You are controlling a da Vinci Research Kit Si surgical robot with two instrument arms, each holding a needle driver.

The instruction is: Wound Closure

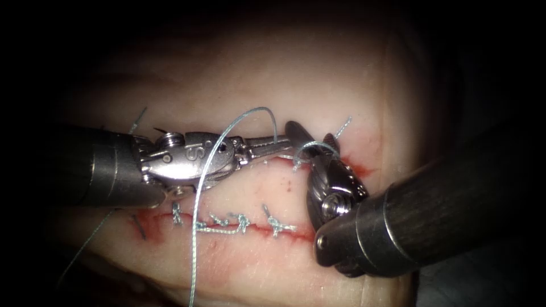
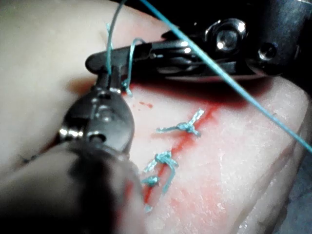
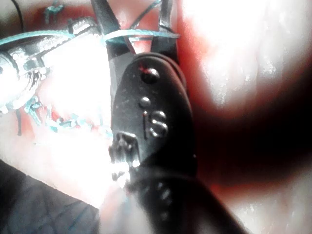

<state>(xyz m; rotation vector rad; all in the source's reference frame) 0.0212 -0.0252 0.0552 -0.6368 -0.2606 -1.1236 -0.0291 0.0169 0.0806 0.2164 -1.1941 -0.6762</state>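
The left claw [image 1: 278, 145] reaches in from the left and lies almost flat over the tissue [image 1: 318, 85], its tip close to the right claw [image 1: 311, 142]. Its two halves are pressed together, and the thread [image 1: 250, 113] meets them near the tip; whether they truly pinch the thread I cannot tell. From there the thread rises in a high arc above the left claw, then comes down across its metal wrist and runs on over the tissue toward the lower edge of the endoscope view.

The right claw comes up from the lower right and points to the upper left. In the right wrist view its two halves [image 3: 131, 29] stand apart — spread like a V — and a loop of thread [image 3: 141, 34] lies around both of them. It grasps nothing.

The cut [image 1: 250, 229] runs across the tissue below the left claw. Several knotted stitches [image 1: 276, 226] sit along it in a row, with short cut ends [image 1: 265, 210] that stick up. Red fluid [image 1: 358, 169] lies along the cut and beside the right claw. In the left wrist view the knots [image 2: 187, 127] show in a line on the reddened tissue.

A short free end of thread [image 1: 343, 127] sticks up from the tissue just beyond the right claw. The needle — I cannot find it in these views, so I cannot tell where it is.
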